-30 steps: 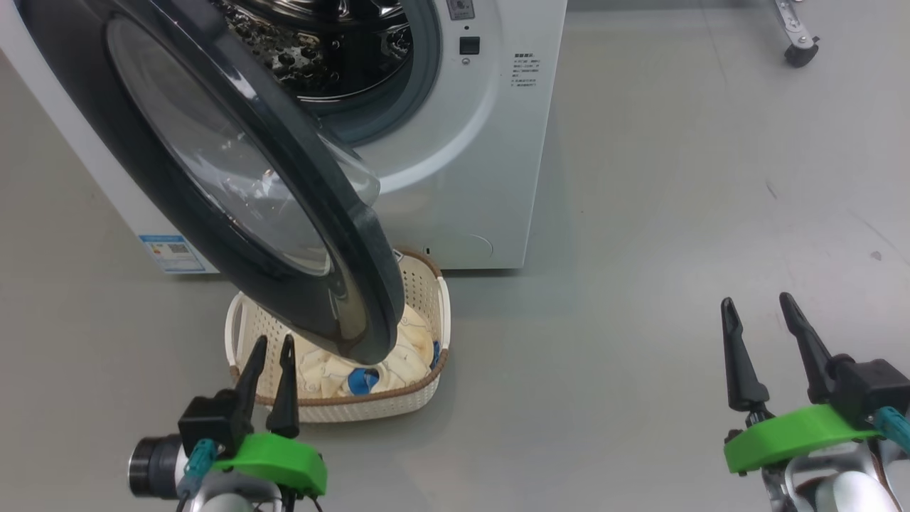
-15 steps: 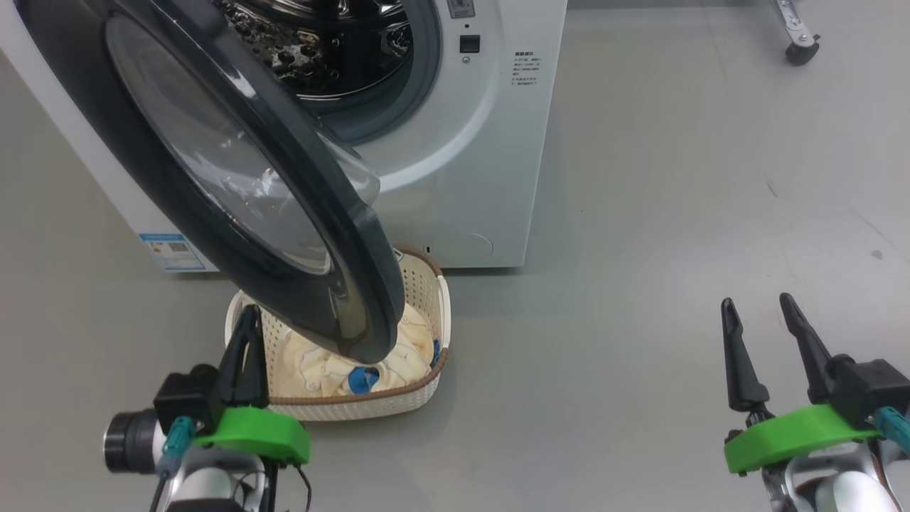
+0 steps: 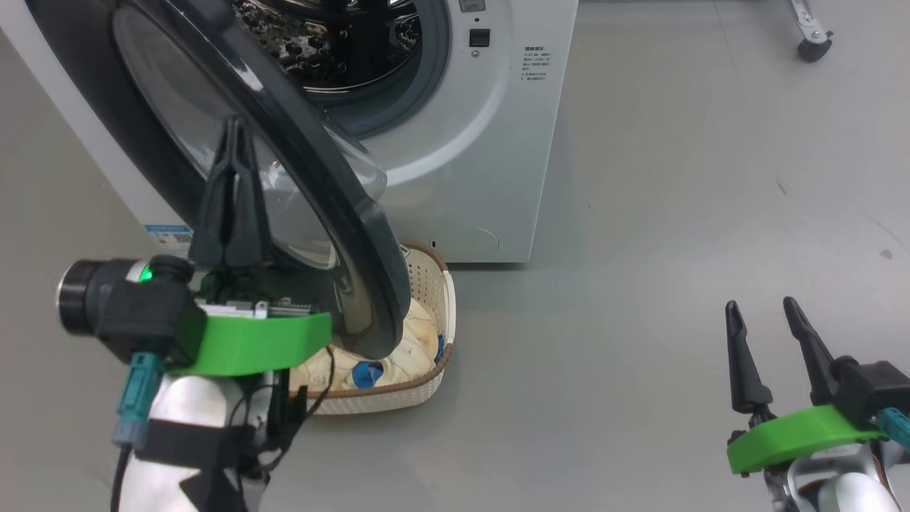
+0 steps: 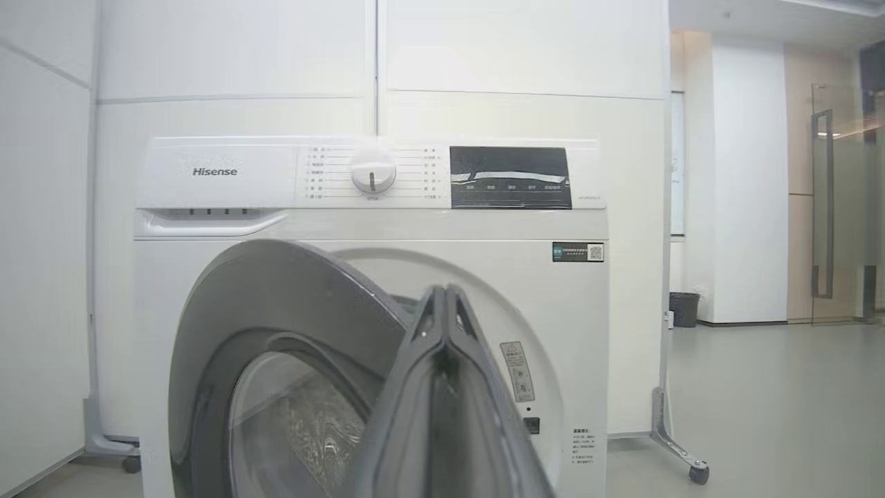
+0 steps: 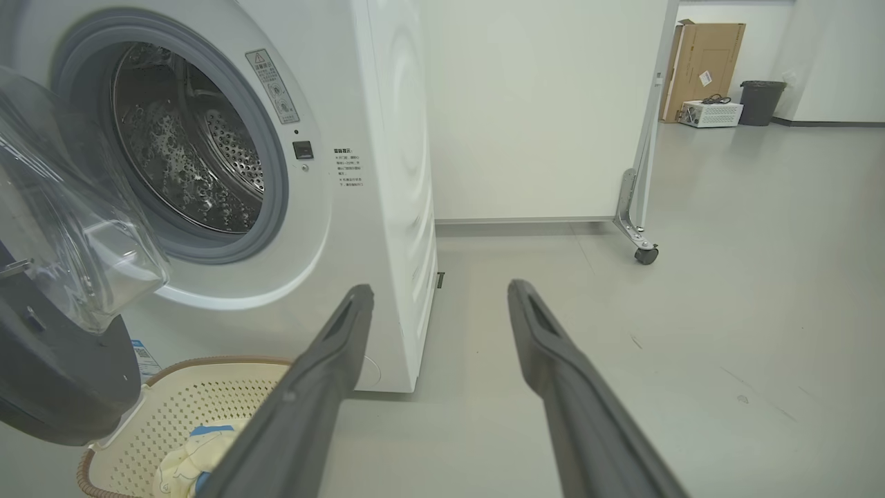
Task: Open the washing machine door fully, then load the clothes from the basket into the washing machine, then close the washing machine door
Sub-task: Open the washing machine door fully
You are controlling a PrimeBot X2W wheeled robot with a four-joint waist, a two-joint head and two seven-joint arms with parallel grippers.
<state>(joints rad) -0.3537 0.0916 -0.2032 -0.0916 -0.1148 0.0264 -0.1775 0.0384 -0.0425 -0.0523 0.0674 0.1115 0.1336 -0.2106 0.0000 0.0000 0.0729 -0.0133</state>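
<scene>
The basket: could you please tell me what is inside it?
Cream-yellow clothes with blue patches lie in the basket; the open washing machine door covers much of the rest.

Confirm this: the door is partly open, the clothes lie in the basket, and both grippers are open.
Not quite. The left gripper is shut, its fingers pressed together, as the left wrist view shows plainly; the right gripper is open. The rest stands: the door is partly open and the clothes lie in the basket.
</scene>
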